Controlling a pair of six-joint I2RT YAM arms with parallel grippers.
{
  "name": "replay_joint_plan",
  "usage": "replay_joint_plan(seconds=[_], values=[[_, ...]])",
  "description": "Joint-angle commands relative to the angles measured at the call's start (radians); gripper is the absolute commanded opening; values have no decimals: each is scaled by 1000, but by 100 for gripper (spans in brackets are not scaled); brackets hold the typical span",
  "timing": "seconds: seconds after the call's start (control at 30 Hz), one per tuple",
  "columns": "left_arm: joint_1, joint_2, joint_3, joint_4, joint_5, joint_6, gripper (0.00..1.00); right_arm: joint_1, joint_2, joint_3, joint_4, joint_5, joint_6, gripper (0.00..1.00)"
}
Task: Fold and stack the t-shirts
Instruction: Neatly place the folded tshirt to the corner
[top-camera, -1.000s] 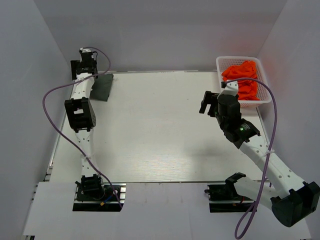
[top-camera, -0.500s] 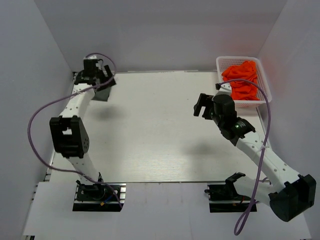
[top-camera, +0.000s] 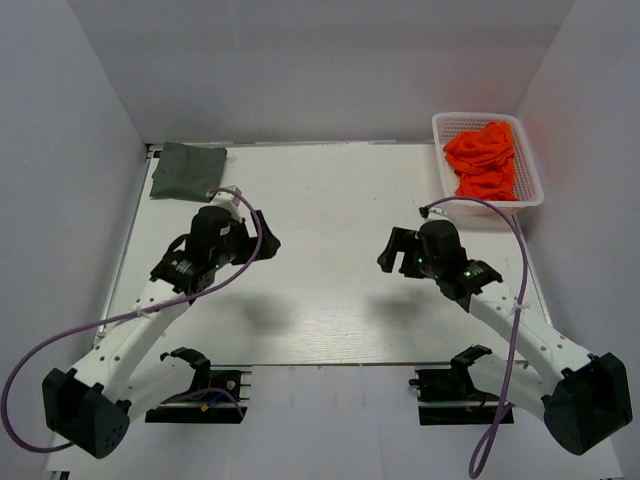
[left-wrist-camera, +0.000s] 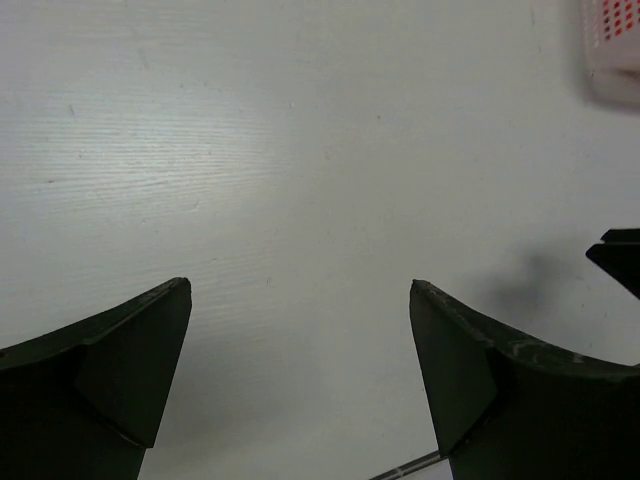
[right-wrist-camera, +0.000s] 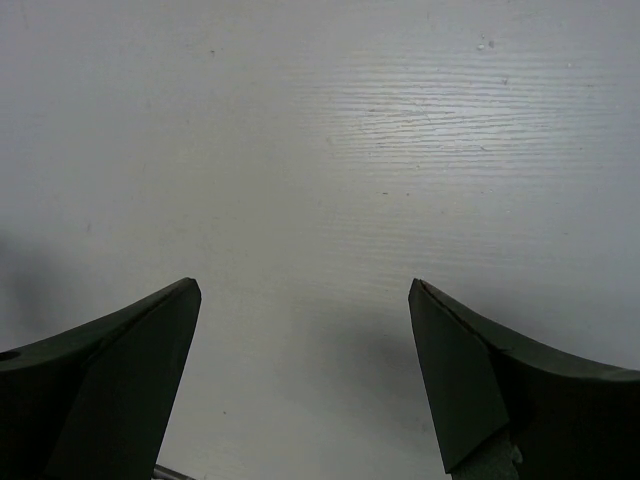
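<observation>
Both arms have drawn in over the middle of the table (top-camera: 330, 190), the left one coming away from the far-left corner. The left gripper (top-camera: 268, 243) and right gripper (top-camera: 392, 252) hang with jaws apart, holding nothing. A basket (top-camera: 497, 207) far beyond and to the right of the right gripper holds the orange shirts (top-camera: 483, 160). The folded grey shirt (top-camera: 187, 170) lies beyond and to the left of the left gripper.

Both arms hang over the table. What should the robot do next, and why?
Probably the right gripper should swing to the basket for an orange t-shirt. It and the left gripper are open and empty, the dark grey t-shirt already lies folded at the far left corner, and the orange ones sit bunched up.
</observation>
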Motion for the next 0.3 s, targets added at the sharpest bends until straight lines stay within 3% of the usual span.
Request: replay_joint_plan(seconds=[0.0,0.27], values=[[-6,-31,17,-37,-90,-20,100,-6,-89,-29,91,-30,53,91],[-15,-11,26,11,-27,-8,100,-4,-156,-77,93,13,62,91]])
